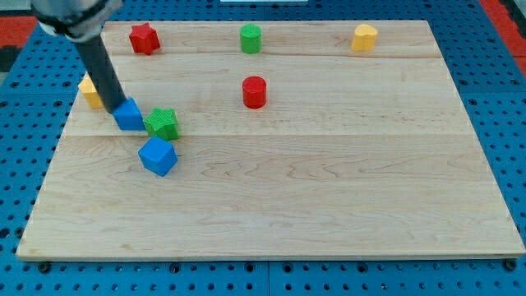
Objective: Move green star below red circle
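The green star (pixel 162 123) lies on the wooden board's left part, well to the left of and a little below the red circle (pixel 255 91). My tip (pixel 115 108) rests at the upper left edge of a small blue block (pixel 129 114), which touches the green star's left side. The dark rod rises from the tip to the view's top left.
A blue cube (pixel 158 156) sits just below the green star. A yellow block (pixel 89 90) is partly hidden behind the rod. A red star (pixel 144 38), a green circle (pixel 251 38) and a yellow block (pixel 364 37) line the top. The board's left edge (pixel 51 156) is near.
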`<state>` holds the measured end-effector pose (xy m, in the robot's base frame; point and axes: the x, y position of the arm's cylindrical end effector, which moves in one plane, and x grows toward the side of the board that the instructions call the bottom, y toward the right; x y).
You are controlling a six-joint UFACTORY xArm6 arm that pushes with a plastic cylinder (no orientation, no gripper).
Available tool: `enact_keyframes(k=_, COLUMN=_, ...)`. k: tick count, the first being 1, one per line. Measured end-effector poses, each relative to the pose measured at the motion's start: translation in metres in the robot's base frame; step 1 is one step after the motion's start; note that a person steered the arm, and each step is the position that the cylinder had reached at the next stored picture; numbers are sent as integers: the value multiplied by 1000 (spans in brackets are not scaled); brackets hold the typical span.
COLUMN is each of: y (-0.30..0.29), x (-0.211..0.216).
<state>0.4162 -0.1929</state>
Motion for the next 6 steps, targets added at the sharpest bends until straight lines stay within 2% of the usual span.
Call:
enact_keyframes(k=1, y=43, x=46)
enact_keyframes(k=2, y=71, x=42)
enact_keyframes(k=3, y=41, x=18)
enact_keyframes(k=4, y=129, x=26)
enact_keyframes(k=5, y=122, x=27)
enact_keyframes(k=6, y=88, x=-10)
